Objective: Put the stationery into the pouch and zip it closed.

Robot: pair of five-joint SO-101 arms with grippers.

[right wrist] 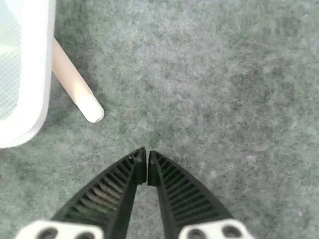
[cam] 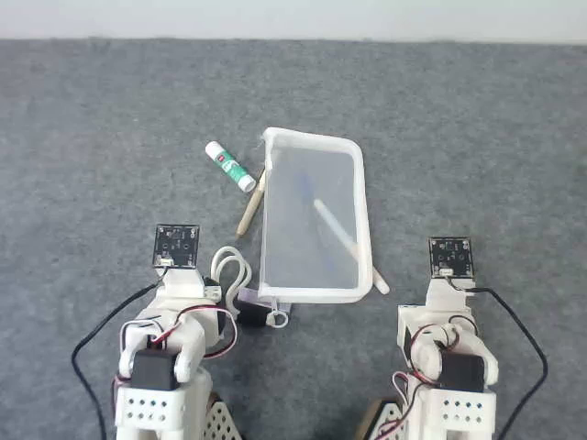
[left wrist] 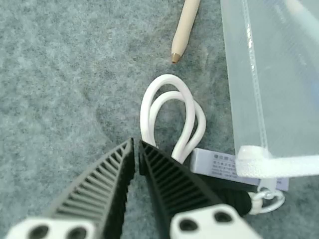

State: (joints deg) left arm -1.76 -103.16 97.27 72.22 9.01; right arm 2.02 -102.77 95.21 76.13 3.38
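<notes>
One pale stick (cam: 378, 282) juts past the pouch (cam: 289, 258), its rest veiled.

the tabletop (cam: 477, 137) wears a grey, felt-like cloth, matt and fuzzy. the pouch (cam: 292, 261) is frosted, see-through plastic, smooth with a faint sheen, bound in a white woven edging (right wrist: 35, 74). at the pouch's 9 o'clock in the high view, the pencil (cam: 250, 206) looks like bare, matt wood. at its 10 o'clock, the glue stick (cam: 229, 166) is glossy white plastic. the cord loop (left wrist: 172, 114) is smooth, shiny white. the pale stick (right wrist: 75, 84) at the pouch's 5 o'clock corner looks smooth and matt. the left pincer (left wrist: 136, 144) and the right pincer (right wrist: 147, 152) are black, matt, ribbed plastic on white plastic bases.
</notes>
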